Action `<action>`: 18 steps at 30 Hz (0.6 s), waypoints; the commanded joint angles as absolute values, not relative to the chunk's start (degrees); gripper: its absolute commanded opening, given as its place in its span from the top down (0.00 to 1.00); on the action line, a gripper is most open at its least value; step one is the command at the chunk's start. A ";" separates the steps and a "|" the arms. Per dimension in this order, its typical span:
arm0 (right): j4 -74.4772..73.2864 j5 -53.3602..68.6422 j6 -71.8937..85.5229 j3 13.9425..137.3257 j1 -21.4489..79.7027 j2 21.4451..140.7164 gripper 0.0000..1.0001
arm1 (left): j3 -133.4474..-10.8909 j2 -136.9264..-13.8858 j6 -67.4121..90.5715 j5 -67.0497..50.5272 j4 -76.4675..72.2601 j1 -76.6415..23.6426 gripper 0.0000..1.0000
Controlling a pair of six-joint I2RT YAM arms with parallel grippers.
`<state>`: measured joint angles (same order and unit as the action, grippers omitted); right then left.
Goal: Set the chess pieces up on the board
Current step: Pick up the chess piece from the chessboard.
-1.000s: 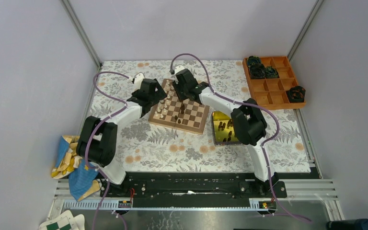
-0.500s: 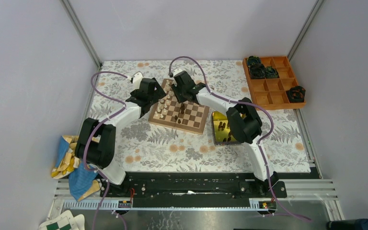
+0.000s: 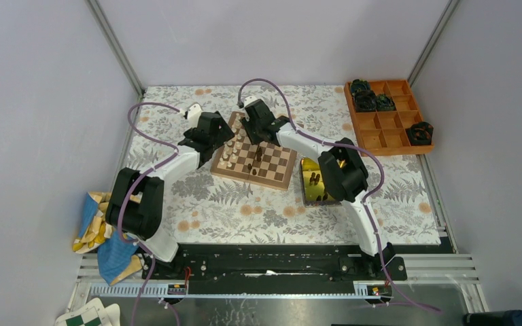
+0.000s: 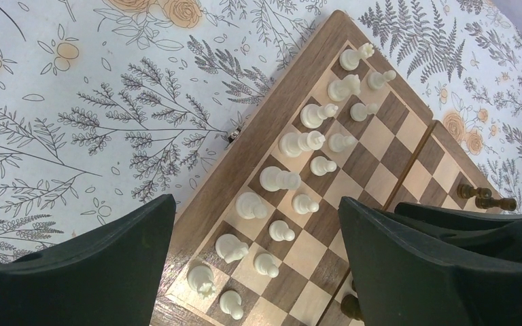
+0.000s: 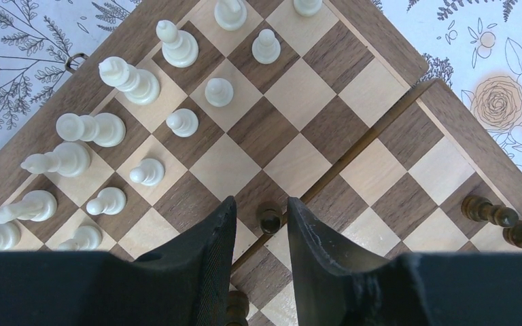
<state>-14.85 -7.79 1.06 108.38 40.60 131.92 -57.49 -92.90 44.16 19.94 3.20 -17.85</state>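
Dark pawn [image 5: 270, 219] sits between the right gripper [image 5: 260, 204] fingers, mid-board by the fold seam of the board [image 5: 380, 41]; clamped or just straddled, I can't tell. Cream pieces [image 5: 109, 129] fill two rows along the board's left edge. Left gripper [image 4: 255, 202] hangs splayed wide and empty over them. I'd centre the pawn on one square, base flat, release, then lift straight up.
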 commanded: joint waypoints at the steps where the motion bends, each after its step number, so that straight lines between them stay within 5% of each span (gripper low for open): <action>1: -14.83 -6.77 0.26 110.91 40.37 132.45 0.61 | -57.04 -91.58 44.74 21.84 1.38 -17.84 0.02; 18: -13.47 -7.12 0.22 106.99 40.13 130.56 0.63 | -56.80 -91.76 44.91 21.66 1.23 -17.84 0.02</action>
<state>-14.61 -7.77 1.04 107.94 40.45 132.40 -57.36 -92.90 44.38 19.97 3.20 -17.85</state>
